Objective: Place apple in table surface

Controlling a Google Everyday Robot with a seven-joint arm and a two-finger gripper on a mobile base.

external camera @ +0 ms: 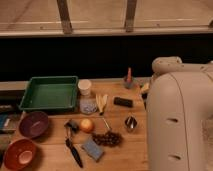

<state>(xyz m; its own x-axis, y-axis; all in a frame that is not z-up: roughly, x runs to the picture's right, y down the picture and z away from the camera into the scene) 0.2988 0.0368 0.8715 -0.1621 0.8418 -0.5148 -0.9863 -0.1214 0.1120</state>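
- The small round orange-yellow apple sits on the flat light-brown wooden bench, near the middle; nothing holds it
- A dark bunch of grapes lies near the apple, a little lower and to the right in the picture; I cannot tell if they touch
- A blue square sponge lies below the apple, just beside the grapes
- A long tool with a black handle lies to the left of the apple and runs down toward the front edge of the bench
- A small shiny metal cup stands to the right of the grapes
- A flat black block lies behind the metal cup
- A green tray with four straight sides sits at the back left; a white paper cup stands just beside its right side
- A round purple bowl sits in front of the tray; a round orange bowl sits nearer still, at the left corner; both are well apart from the apple
- The robot's big white arm fills the right side of the picture and hides that part of the bench
- The claw is out of sight, so I cannot tell if it is wide or narrow
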